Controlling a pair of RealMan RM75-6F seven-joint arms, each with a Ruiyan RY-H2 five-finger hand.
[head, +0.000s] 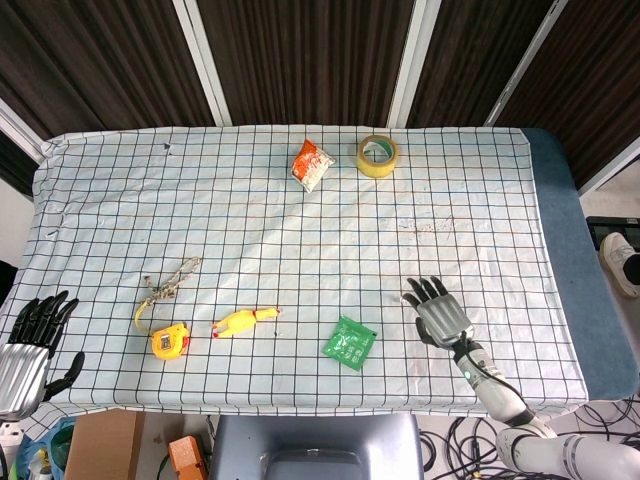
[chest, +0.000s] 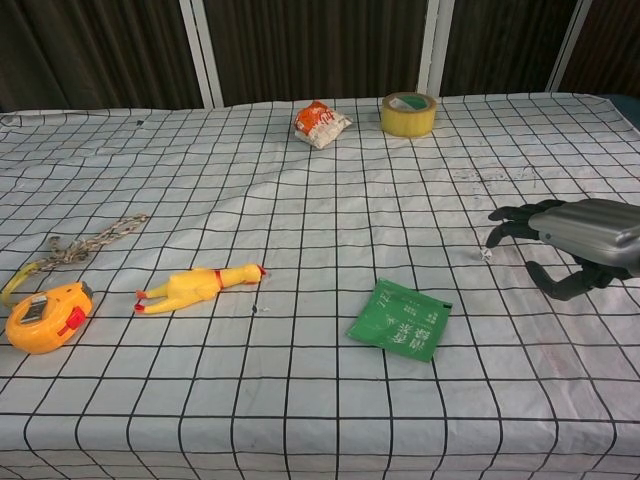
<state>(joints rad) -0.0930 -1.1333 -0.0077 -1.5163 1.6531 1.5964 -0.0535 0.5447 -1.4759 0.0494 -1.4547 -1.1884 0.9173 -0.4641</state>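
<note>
A: Right hand?

B: Over the tabletop near the front edge, toward the front right corner. Fingers spread and slightly curled, palm down, nothing in it. It floats just above the checked cloth in the chest view.

A: Nearest thing to it?

B: Small white object, just by the fingertips, then the green packet, lying flat near the front edge, to the hand's left, apart from it. Not touched.

A: Left hand?

B: Over the front left corner of the tabletop. Fingers apart, holds nothing. Only the head view shows it.

A: What's close to that one?

B: Yellow tape measure, near the front edge on the left side, well apart from the hand. A bit of braided cord lies just behind it. Rubber chicken lies on its side between the tape measure and the green packet.

A: Back of the table?

B: Orange snack bag and roll of yellow tape, side by side near the back edge, around the middle. Tape roll lies flat, hole up.
</note>
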